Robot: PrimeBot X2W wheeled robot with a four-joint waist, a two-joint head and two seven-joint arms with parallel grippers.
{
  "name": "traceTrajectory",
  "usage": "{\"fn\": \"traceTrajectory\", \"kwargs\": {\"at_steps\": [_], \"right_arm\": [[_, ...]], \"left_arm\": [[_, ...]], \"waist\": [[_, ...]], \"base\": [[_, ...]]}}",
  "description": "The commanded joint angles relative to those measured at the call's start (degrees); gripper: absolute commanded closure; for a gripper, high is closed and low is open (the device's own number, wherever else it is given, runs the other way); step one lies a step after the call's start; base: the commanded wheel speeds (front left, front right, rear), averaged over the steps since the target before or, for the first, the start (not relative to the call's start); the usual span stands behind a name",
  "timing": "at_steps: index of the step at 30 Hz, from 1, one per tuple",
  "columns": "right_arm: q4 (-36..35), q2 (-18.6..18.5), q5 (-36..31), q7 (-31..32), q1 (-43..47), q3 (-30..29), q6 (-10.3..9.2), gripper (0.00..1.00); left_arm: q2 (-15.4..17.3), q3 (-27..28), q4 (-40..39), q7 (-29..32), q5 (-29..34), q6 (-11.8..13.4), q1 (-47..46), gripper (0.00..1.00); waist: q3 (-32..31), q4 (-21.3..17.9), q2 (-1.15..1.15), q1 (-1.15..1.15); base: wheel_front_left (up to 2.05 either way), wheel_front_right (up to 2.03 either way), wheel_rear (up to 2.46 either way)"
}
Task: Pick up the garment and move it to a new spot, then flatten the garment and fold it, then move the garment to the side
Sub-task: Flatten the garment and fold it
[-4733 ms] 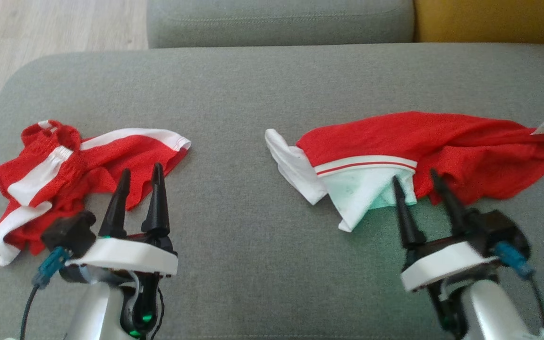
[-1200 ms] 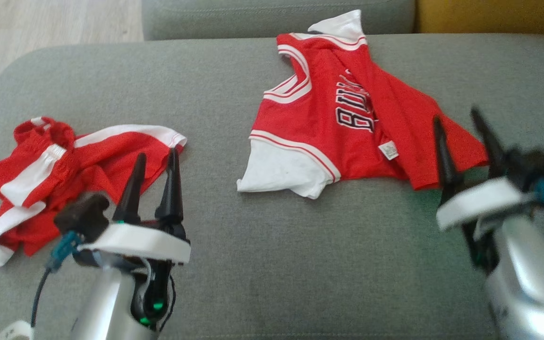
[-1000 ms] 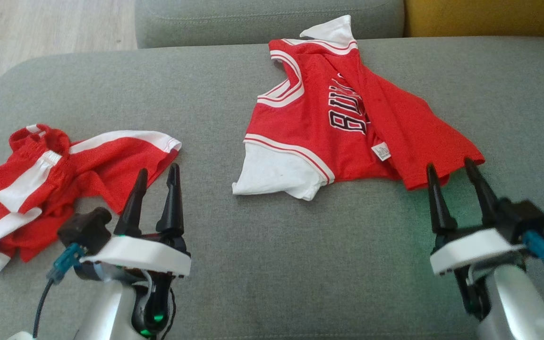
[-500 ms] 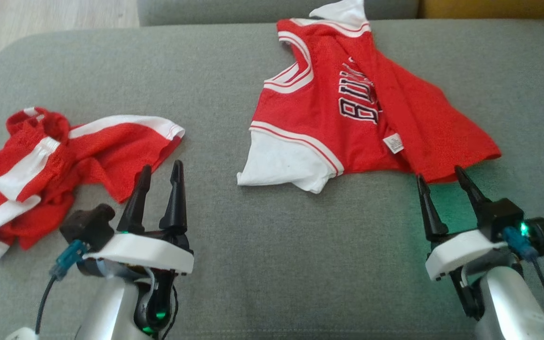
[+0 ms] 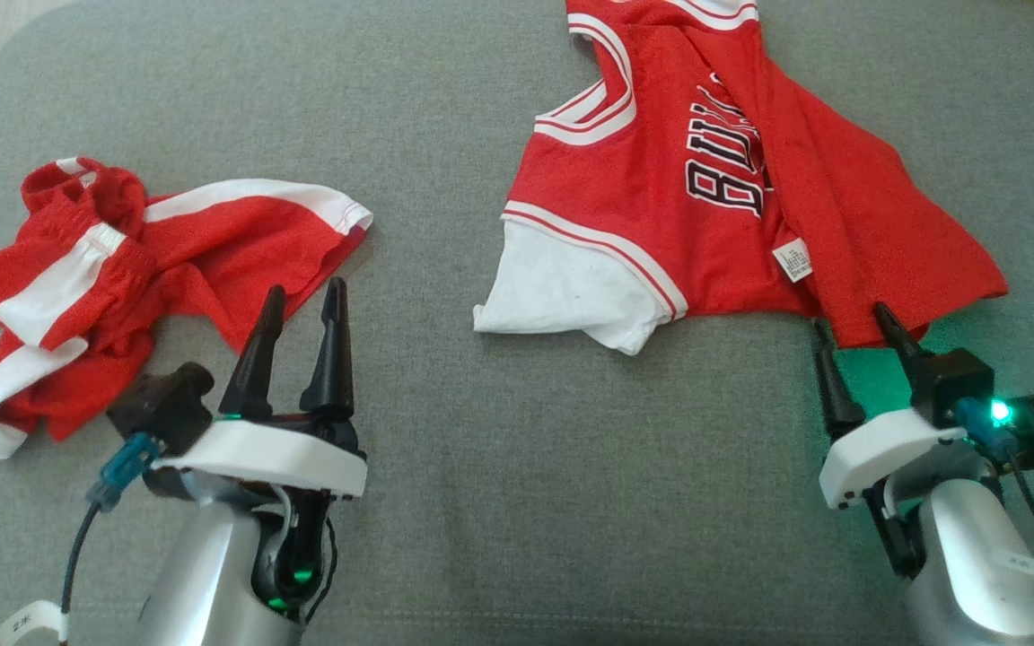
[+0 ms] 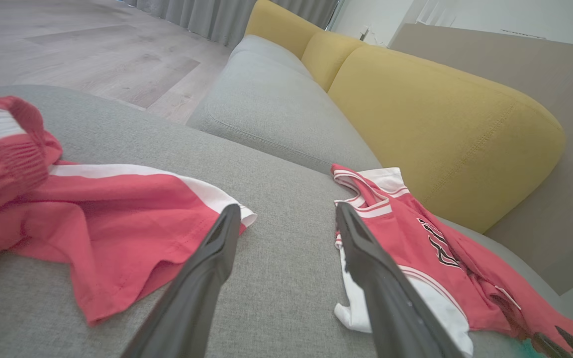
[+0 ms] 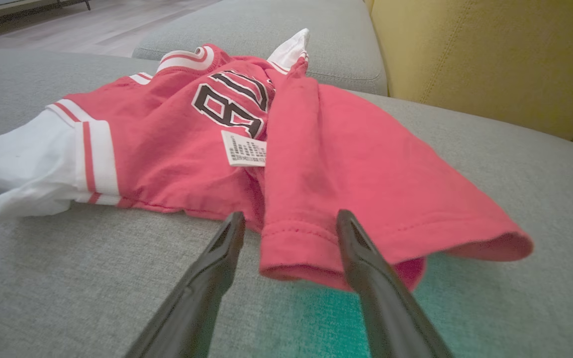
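Right end effector open at the hem of the garment.
We see its fingers spread wide, straddling the near red hem corner. The garment lies rumpled, lettering up, on the grey sofa cushion. Our left end effector hangs open beside the red shorts.

"BUL" letters on red jersey

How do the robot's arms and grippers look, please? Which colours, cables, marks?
The left gripper and right gripper each have two long, tapered black fingers on a white plate, above a silvery forearm. Each carries a blue connector with a dark cable. Green lights glow on both; a white label sits on the left cable.
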Motion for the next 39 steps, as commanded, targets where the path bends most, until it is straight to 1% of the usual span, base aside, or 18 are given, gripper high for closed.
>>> {"fn": "traceTrajectory", "kwargs": {"at_steps": [1, 5, 10, 14, 17, 22, 25, 28, 32, 34, 35, 36, 37, 38, 39], "right_arm": [[-1.3, 0.2, -0.3, -0.5, -1.9, 0.8, 0.2, 1.0], [-1.9, 0.3, 0.0, -0.9, -2.2, -0.2, 0.2, 1.0], [-5.4, -0.4, 0.2, -0.4, -2.1, -1.3, 0.2, 1.0], [-9.8, -1.9, 0.9, 1.3, -3.0, -2.1, 0.2, 1.0], [-13.2, -4.1, 1.5, 3.4, -4.7, -2.5, 0.2, 1.0], [-16.0, -10.5, 2.7, 7.7, -9.9, -2.7, 0.2, 1.0], [-15.4, -15.4, 3.6, 10.5, -14.6, -2.9, 0.2, 1.0], [-12.0, -20.9, 4.3, 13.4, -19.6, -2.7, 0.2, 1.0], [-5.3, -27.3, 4.7, 16.9, -25.1, -2.5, 0.2, 1.0], [-1.3, -30.0, 4.7, 17.6, -27.6, -2.7, 0.2, 1.0], [-1.3, -30.0, 4.7, 17.6, -27.6, -2.7, 0.2, 1.0], [0.7, -31.0, 4.6, 17.7, -28.8, -3.0, 0.2, 1.0], [3.8, -32.0, 3.3, 17.4, -30.7, -3.3, 0.2, 0.59], [5.4, -32.1, 2.8, 17.3, -31.6, -3.1, 0.2, 0.22], [6.9, -31.8, 3.1, 17.0, -32.7, -2.5, 0.2, 0.0]], "left_arm": [[0.8, 1.8, -1.7, -0.3, 0.3, -0.3, -2.5, 0.0], [0.8, 1.7, -1.4, -0.3, 0.3, -0.3, -2.6, 0.0], [0.8, 1.5, -1.1, -0.3, 0.1, -0.2, -2.3, 0.0], [0.8, 1.2, -1.2, -0.3, -0.2, -0.1, -2.2, 0.0], [0.8, 0.8, -1.2, -0.3, -0.3, 0.0, -2.2, 0.0], [0.8, 0.1, -1.7, -0.3, -0.4, 0.0, -2.4, 0.0], [0.8, 0.1, -1.9, -0.3, -0.3, -0.1, -3.0, 0.0], [0.8, -0.1, -1.9, -0.3, -0.2, -0.4, -3.9, 0.0], [0.8, -0.6, -1.9, -0.3, -0.5, -0.8, -5.4, 0.0], [0.8, -0.9, -2.0, -0.3, -0.7, -0.8, -6.1, 0.0], [0.8, -0.9, -2.0, -0.3, -0.7, -0.8, -6.1, 0.0], [0.8, -1.0, -2.0, -0.3, -0.9, -0.9, -6.4, 0.0], [0.8, -1.2, -1.9, -0.3, -1.0, -0.9, -6.9, 0.0], [0.8, -1.3, -1.9, -0.3, -1.0, -1.0, -7.1, 0.0], [0.8, -1.3, -1.8, -0.3, -1.0, -1.0, -7.2, 0.0]], "waist": [[0.1, 0.0, 0.0, 0.0], [-0.2, -0.2, 0.0, 0.0], [-1.1, -0.6, 0.0, 0.0], [-1.6, -0.9, 0.0, 0.0], [-1.6, -0.8, 0.0, 0.0], [-0.6, -0.3, 0.0, 0.0], [0.9, 0.3, 0.0, 0.0], [2.6, 1.3, 0.0, 0.0], [5.0, 2.9, 0.0, 0.0], [6.0, 3.7, 0.0, 0.0], [6.0, 3.7, 0.0, 0.0], [6.5, 4.1, 0.0, 0.0], [7.2, 4.6, 0.0, 0.0], [7.4, 4.7, 0.0, 0.0], [7.6, 4.9, 0.0, 0.0]], "base": [[0.0, 0.0, 0.0], [0.0, 0.0, 0.0], [0.0, 0.0, 0.0], [0.0, 0.0, 0.0], [0.0, 0.0, 0.0], [0.0, 0.0, 0.0], [0.0, 0.0, 0.0], [0.0, 0.0, 0.0], [0.0, 0.0, 0.0], [0.0, 0.0, 0.0], [0.0, 0.0, 0.0], [0.0, 0.0, 0.0], [0.0, 0.0, 0.0], [0.0, 0.0, 0.0], [0.0, 0.0, 0.0]]}}
